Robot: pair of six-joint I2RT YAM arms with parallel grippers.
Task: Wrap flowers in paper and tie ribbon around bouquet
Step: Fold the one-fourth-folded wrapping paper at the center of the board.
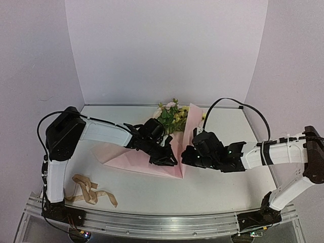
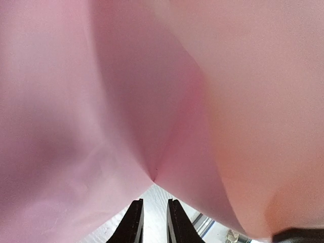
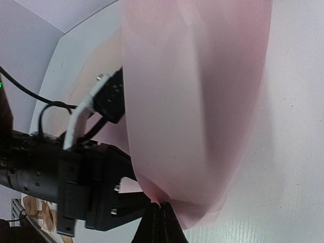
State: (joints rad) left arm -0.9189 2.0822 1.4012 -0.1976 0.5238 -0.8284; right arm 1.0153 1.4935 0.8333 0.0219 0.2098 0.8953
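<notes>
paper (image 1: 134,161) thin, floppy, creases easy, light. lying mid-bench (image 1: 223,187), flowers (image 1: 171,115) at far end. right fingers (image 3: 152,223) pinched on near fold, left fingers (image 2: 132,223) slightly apart, holding nothing. grab edges gently, probably tears.

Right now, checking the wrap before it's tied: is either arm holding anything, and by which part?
The right gripper has its jaws shut on the paper at its lower folded edge. The left gripper holds nothing; its jaws stand slightly apart.
</notes>
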